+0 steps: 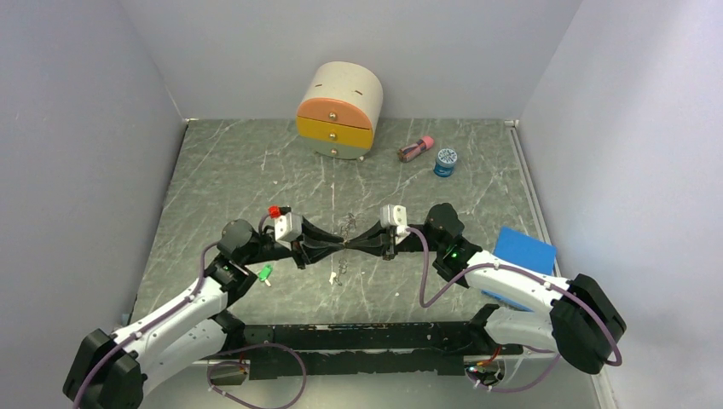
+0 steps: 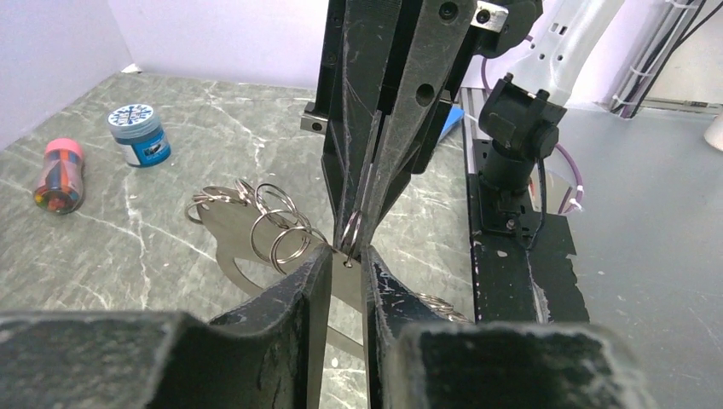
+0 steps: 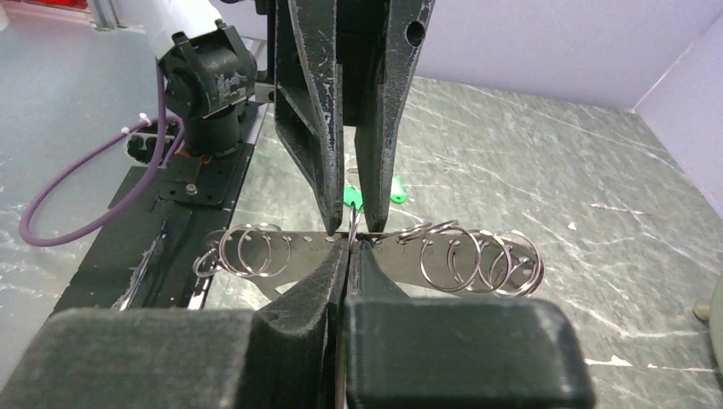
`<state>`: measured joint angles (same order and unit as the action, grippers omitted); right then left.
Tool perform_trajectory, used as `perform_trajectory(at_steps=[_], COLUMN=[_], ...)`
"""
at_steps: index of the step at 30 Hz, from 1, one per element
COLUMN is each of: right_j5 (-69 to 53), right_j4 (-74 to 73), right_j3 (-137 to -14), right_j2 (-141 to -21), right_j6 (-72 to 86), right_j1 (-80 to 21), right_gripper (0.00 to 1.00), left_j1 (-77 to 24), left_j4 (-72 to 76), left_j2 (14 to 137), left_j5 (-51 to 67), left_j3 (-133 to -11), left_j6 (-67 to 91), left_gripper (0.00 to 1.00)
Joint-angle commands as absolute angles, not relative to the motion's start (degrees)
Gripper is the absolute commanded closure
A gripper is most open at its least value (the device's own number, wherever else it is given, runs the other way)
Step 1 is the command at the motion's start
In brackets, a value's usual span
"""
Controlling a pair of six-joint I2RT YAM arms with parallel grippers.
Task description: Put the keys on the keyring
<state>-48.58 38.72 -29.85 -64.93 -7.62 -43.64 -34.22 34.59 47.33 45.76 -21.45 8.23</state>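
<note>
Keyring, thin silvery split ring [image 3: 351, 228], clamped by right pincer [image 3: 349, 247]; left pincer [image 2: 345, 260] slightly open by flat metal ring-holder plate [image 3: 375, 247]. Green-headed key [image 1: 265, 274] left of plate on worktop, unthreaded.

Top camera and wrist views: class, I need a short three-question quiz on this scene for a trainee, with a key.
1. True or false: a green key lies on the table beside the left arm.
2. Which thing lies nearest the blue jar? A the pink tube; B the drawer box; C the blue block.
3. Fill in: the right hand is shut on one ring of a flat metal ____ carrying the split rings.
Key: 1 true; 2 A; 3 strip.
</note>
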Motion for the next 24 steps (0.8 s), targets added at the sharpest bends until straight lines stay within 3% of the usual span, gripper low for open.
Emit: perform_trajectory(at_steps=[1,3,8,11,12,14,17,20,24], right_j5=[-50.6,-50.6,-50.3,-49.2,-48.7,-47.3,-45.0,-42.8,-41.6], right_j4=[42.8,42.9,42.8,41.2,40.3,38.5,37.3,36.7,35.3], right_j3=[-31.9,-32.0,-31.8,-32.2,-32.4,-32.6,-32.2,-31.6,-31.9], right_j2=[-64.4,-64.6,-64.6,-64.5,-64.5,-64.2,-63.2,-62.3,-62.3], right_j6=[-7.0,-6.8,-7.1,-7.7,-7.8,-8.6,-9.2,-9.7,-10.4], right_j1=[-43.9,-43.9,-43.9,-43.9,-43.9,-43.9,-43.8,-43.9,-43.8], right_gripper=[1.0,1.0,1.0,1.0,0.97,0.79,0.61,0.51,0.49], left_j1=[-34.3,-34.2,-34.3,-34.2,-34.3,-34.2,-34.3,-34.2,-34.3], left_j4=[39.8,40.8,38.9,36.3,34.5,28.8,17.1,3.1,-13.9], left_j2=[49.2,50.1,50.5,49.8,49.5,48.7,47.7,47.7,49.9], left_j5=[47.6,48.0,49.1,48.6,48.3,47.8,45.6,42.6,39.2], left_j3=[-21.8,-21.8,-23.1,-23.9,-24.4,-26.2,-29.9,-35.3,-43.1], left_j6=[9.9,10.1,8.8,8.2,7.7,5.5,1.3,-5.2,-12.1], left_gripper=[0.76,0.77,0.96,0.97,0.97,0.97,0.97,0.97,0.97])
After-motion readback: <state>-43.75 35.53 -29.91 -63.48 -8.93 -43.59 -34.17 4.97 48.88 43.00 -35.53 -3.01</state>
